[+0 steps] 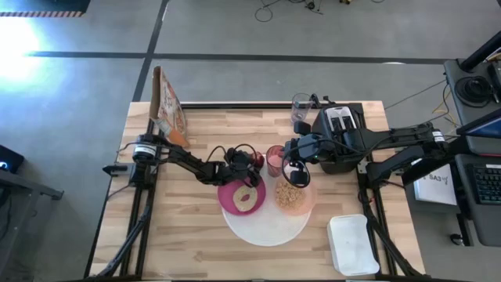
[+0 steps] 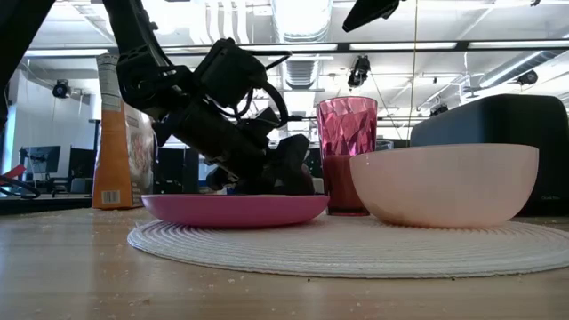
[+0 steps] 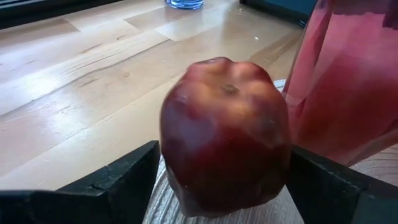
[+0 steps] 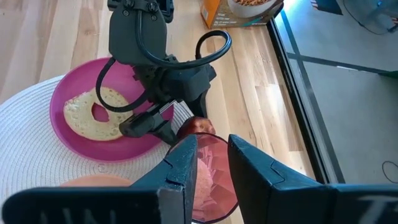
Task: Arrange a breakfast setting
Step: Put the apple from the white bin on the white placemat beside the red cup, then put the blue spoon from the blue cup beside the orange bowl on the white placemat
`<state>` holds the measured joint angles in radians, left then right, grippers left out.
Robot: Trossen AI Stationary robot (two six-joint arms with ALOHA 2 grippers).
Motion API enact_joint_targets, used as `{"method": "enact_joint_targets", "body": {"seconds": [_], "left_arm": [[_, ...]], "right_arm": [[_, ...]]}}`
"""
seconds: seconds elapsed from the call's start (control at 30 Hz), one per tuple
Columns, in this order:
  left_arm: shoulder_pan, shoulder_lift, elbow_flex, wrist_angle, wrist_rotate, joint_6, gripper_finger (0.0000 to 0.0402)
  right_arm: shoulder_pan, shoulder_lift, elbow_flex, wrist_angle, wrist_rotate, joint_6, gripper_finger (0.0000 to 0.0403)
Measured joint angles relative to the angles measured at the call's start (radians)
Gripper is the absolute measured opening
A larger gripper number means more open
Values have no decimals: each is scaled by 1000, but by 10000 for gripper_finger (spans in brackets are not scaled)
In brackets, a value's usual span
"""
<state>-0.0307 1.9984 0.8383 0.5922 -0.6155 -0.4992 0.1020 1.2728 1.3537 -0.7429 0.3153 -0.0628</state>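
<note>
A small red fruit (image 3: 224, 130), an apple, rests on its base on the far rim of the large white round disc (image 1: 266, 227). It stands between the magenta plate (image 1: 232, 202), which carries a bagel (image 4: 93, 112), and the pink tumbler (image 1: 275, 159). My left gripper (image 3: 224, 158) is open, slanting down from the table's left, with one finger on each side of the apple. The peach bowl (image 2: 444, 182) holds cereal (image 1: 291, 196). My right gripper (image 4: 213, 155) hangs raised above the tumbler, narrowly open and holding nothing. My left gripper's fingers (image 3: 124, 177) stand close against two opposite sides of the apple (image 3: 171, 155). I cannot tell whether they touch it. The apple sits upright on the woven disc.
A black toaster (image 1: 340, 137) and a clear glass (image 1: 301, 110) stand at the far right. A cereal box (image 1: 168, 110) stands at the far left. A white rectangular tray (image 1: 354, 244) lies at the near right. Bare wood shows at the near left.
</note>
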Motion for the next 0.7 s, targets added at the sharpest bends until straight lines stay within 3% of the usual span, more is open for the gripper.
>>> {"method": "enact_joint_targets", "body": {"seconds": [0.27,0.7], "left_arm": [[0,-25,-1,-6,-6,3,299],[-35,-163,-75,-16,-112,-4,309]], "right_arm": [[0,0,0,0,0,1,86],[0,0,0,0,0,2,72]]}}
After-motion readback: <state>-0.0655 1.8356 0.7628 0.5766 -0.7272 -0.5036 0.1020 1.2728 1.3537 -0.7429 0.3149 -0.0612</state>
